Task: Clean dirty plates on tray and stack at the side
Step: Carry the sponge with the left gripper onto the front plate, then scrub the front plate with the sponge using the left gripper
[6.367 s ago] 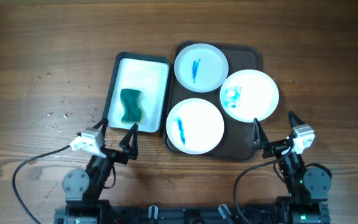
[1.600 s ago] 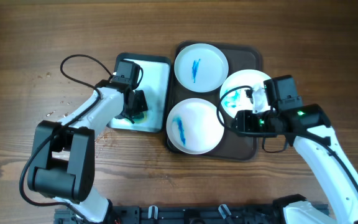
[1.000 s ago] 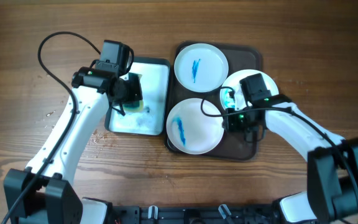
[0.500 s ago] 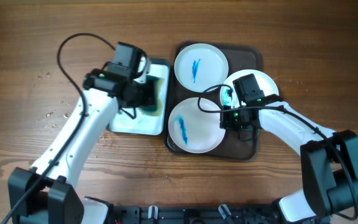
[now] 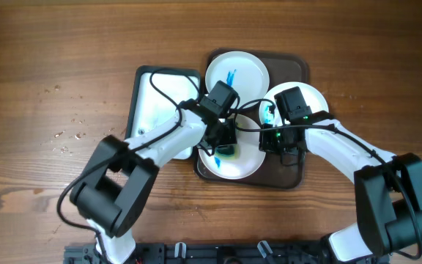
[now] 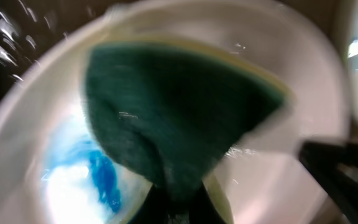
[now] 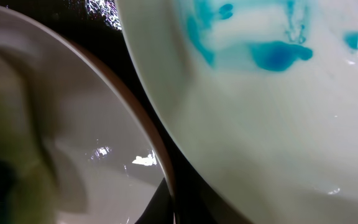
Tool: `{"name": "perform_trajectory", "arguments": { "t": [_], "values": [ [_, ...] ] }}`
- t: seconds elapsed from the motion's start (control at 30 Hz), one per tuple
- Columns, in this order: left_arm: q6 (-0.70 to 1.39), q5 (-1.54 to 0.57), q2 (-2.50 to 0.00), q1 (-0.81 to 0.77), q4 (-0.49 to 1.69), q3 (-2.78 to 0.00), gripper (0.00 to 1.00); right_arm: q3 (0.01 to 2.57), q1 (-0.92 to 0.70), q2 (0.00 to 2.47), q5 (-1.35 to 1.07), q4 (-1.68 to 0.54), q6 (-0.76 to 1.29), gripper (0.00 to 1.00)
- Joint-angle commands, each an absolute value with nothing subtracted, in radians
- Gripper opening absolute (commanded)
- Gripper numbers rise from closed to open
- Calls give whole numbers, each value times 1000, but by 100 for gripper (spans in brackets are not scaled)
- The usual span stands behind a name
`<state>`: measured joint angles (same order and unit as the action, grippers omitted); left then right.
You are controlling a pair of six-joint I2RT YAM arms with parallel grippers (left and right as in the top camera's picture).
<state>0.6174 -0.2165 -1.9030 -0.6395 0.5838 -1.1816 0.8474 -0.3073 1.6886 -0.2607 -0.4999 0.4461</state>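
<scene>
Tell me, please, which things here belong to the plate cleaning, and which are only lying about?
Belong to the job:
- front plate, back plate, right plate
- tray
- green sponge, held in the left gripper
- white tub

Only lying about:
- white specks on the tabletop

A white-lined, dark-rimmed rectangular tub [image 5: 145, 110] lies left of a dark green, yellow-backed sponge [image 6: 166, 112], with pale specks [image 5: 64, 139] scattered further left.

No lettering, labels, brand marks or numbers can be read on the plates [image 5: 249, 82], the tray [image 5: 284, 177] or the tub [image 5: 149, 95].
</scene>
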Motion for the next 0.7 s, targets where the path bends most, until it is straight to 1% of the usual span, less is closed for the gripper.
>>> {"name": "perform_trajectory", "arguments": {
  "t": [0.0,0.07,0.13,0.23,0.3,0.37,0.47,0.6,0.63,0.67],
  "values": [
    [682,-192,-1961,-633,567,-1177,4,839,-304,1711,-157,-513,479,4],
    [630,-82,-1974,-630,599,-1177,4,839,-303,1711,-157,-514,478,4],
    [614,109,-1974,-627,667,-1177,4,839,-304,1711,-157,-517,478,4],
    [519,294,-1974,-625,712,-1177,4,839,-304,1711,-157,-517,478,4],
    [468,349,-1973,-625,716,-1177,4,839,-304,1711,-157,-517,479,4],
    [439,348,-1973,-625,704,-1177,4,839,-304,1711,-161,-517,479,4],
    [410,218,-1973,-626,656,-1177,4,839,-304,1711,-165,-517,479,4],
    [411,-236,-1985,-626,524,-1176,4,839,-304,1711,-165,-517,485,4],
    [413,-393,-1996,-630,463,-1176,4,839,-304,1711,-165,-517,502,4],
    [427,-476,-2007,-634,424,-1176,4,839,-304,1711,-167,-517,506,4]
  ]
}}
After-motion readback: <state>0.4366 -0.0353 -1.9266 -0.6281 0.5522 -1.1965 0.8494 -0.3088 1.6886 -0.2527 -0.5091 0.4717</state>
